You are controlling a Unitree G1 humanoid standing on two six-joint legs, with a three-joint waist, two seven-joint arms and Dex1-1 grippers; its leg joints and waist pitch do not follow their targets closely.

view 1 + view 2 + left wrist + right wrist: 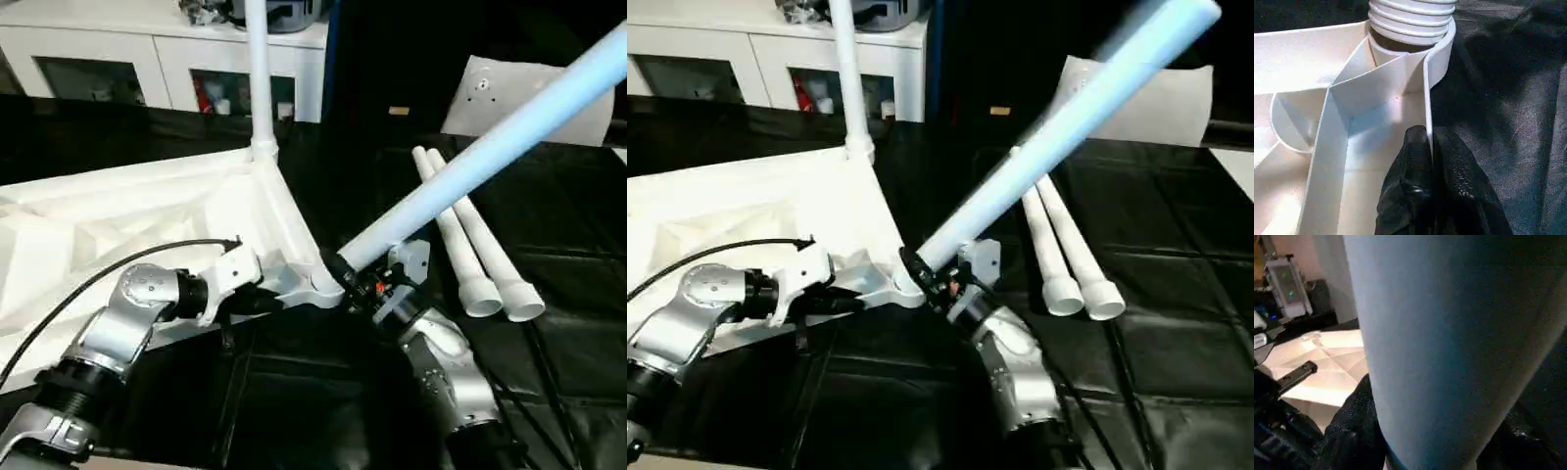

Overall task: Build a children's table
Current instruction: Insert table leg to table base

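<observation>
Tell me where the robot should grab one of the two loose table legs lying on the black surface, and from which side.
Grip the nearer loose leg around its plain round shaft, mid-length, coming from above with the fingers across it. It lies flat beside the other leg, touching it, so a sideways approach looks blocked; the threaded end looks harder to pinch.

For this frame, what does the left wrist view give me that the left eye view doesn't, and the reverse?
Left wrist view: the left pincer shut on the tabletop's thin side wall, and the threaded end of the held leg at the corner socket.

Left eye view: one leg already upright, two spare legs lying on the black surface, and the right pincer gripping the tilted leg.

Both: the upturned tabletop and that near corner.
</observation>
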